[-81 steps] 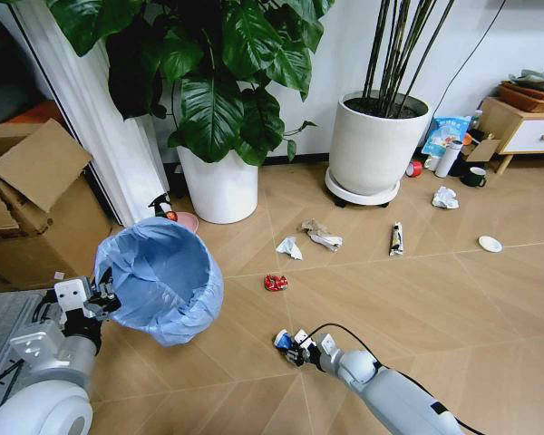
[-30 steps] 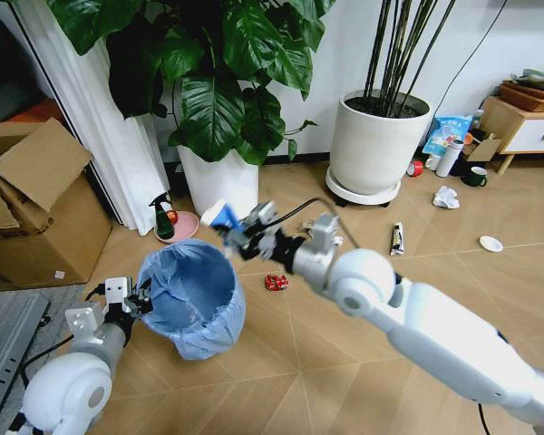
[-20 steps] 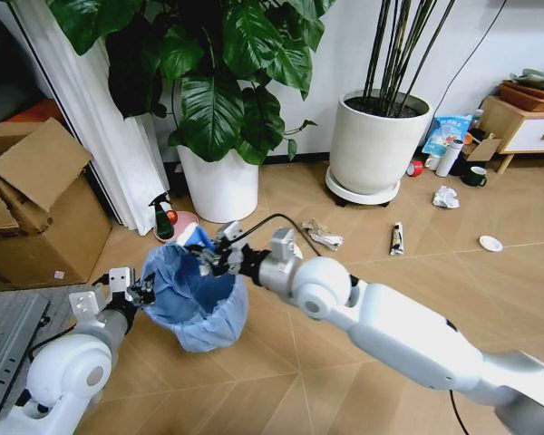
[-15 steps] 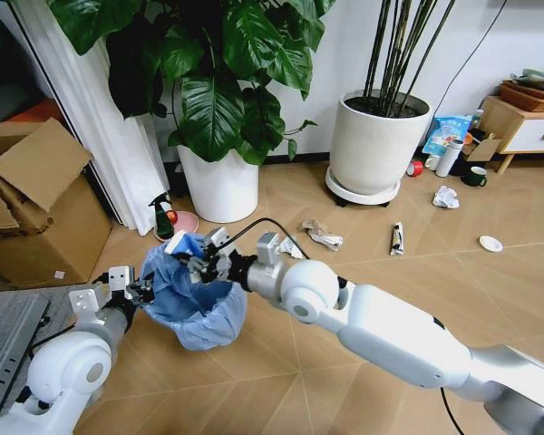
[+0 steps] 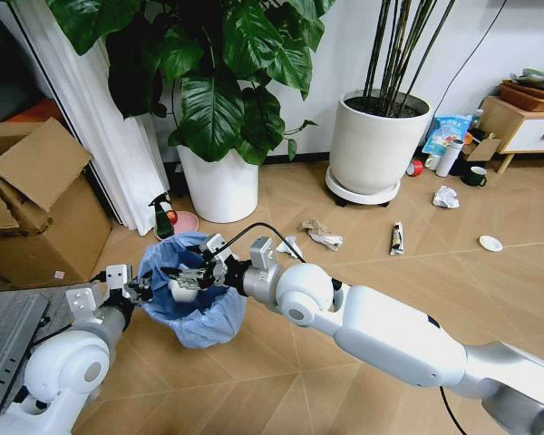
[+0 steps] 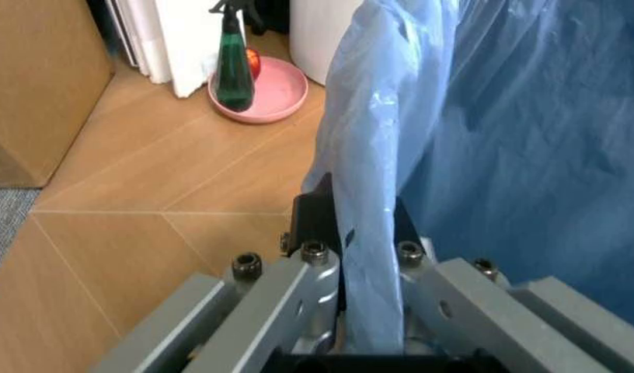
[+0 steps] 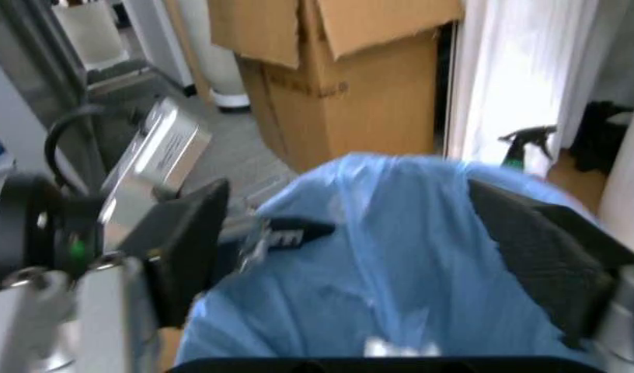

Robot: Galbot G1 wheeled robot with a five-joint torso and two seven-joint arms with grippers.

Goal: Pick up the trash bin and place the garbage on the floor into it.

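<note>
Left gripper [image 6: 367, 256] clamped on rim of trash bin [image 5: 192, 313], light blue bag liner pinched between jaws, bin tilted, held off floor [image 5: 363, 272]. Right gripper [image 5: 189, 275] over bin mouth, jaws spread wide, nothing between them; pale blue-white piece [image 5: 182, 292] lies inside bin just below jaws. More garbage well beyond right jaws on floor: paper wads [image 5: 445, 197], tube [image 5: 396, 239], white disc [image 5: 490, 244].

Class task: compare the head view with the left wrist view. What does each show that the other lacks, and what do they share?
Head view only: the right gripper open above the trash bin, and garbage on the floor, such as a paper wad. Left wrist view only: the left gripper clamping the bin's bag rim from close up. Both show the bin and the green spray bottle.
</note>
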